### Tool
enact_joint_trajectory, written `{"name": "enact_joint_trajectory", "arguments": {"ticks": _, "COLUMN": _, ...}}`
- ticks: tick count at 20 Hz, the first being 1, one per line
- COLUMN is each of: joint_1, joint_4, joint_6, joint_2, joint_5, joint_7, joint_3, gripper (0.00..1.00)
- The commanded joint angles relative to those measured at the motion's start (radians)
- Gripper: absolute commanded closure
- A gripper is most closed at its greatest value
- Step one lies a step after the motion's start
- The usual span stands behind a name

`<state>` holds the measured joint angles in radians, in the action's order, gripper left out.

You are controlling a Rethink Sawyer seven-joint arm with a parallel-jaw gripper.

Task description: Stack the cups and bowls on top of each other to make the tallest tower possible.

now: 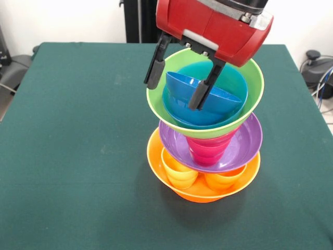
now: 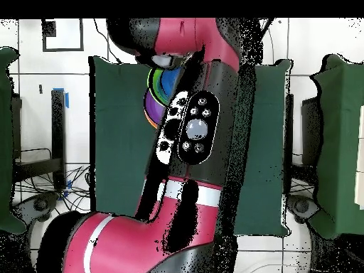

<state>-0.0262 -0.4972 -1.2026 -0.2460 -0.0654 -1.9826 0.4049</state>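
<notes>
At table centre: tower, orange bowl as base holding yellow cup and orange cup; purple bowl, red cup, lime green bowl, light blue bowl, tilted dark blue bowl above; gripper spread open, one finger outside the lime rim, one inside, clasping nothing.
</notes>
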Motion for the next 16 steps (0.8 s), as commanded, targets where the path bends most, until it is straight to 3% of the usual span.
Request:
{"name": "enact_joint_trajectory", "arguments": {"ticks": 1, "joint_1": -0.015, "joint_4": -0.177, "joint_6": 0.074, "joint_2": -0.017, "joint_5": 0.095, "joint_7": 0.317, "joint_3": -0.109, "gripper": 0.00}}
{"name": "enact_joint_trajectory", "arguments": {"ticks": 16, "joint_1": -0.043, "joint_4": -0.241, "joint_6": 0.037, "joint_2": -0.046, "joint_5": 0.083, "joint_7": 0.391, "joint_3": -0.190, "gripper": 0.00}}
